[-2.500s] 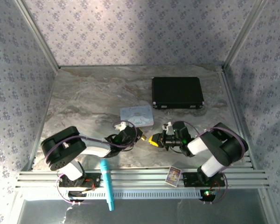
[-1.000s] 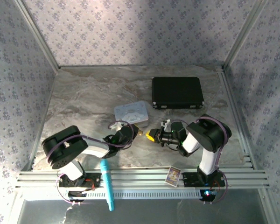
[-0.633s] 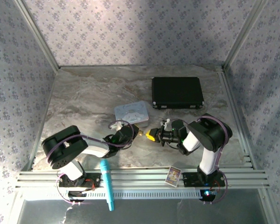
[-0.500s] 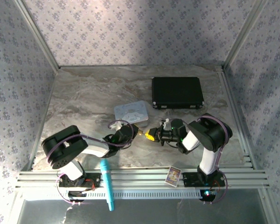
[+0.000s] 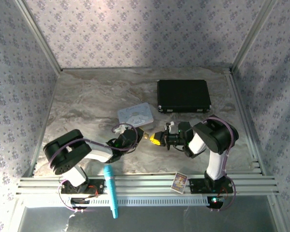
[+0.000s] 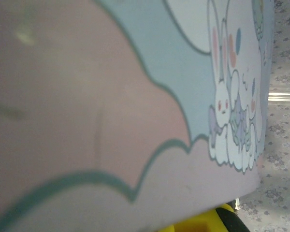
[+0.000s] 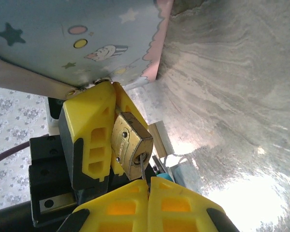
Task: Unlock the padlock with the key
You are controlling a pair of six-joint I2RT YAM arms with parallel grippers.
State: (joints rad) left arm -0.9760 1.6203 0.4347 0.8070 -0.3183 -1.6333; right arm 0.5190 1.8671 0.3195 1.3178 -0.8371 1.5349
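1. left fingers (image 7: 89,140) are clamping the padlock (image 7: 130,145), just beside the pastel tin (image 7: 63,29)
2. right fingers (image 7: 176,205) are pressing together on the key (image 7: 143,170), whose thin shaft is meeting the padlock's end

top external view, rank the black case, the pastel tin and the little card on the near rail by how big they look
1. black case, largest
2. pastel tin, clearly smaller
3. card, smallest

left arm (image 5: 94,152) and right arm (image 5: 212,137) sit low with elbows bent, reaching inward so the tips meet nose to nose just on the near side of the pastel tin (image 5: 134,114); left gripper (image 5: 142,135) is clamped on the padlock (image 7: 130,145); right gripper (image 7: 148,186) has its fingers (image 7: 179,205) pressed together, pinching the key (image 7: 142,166)
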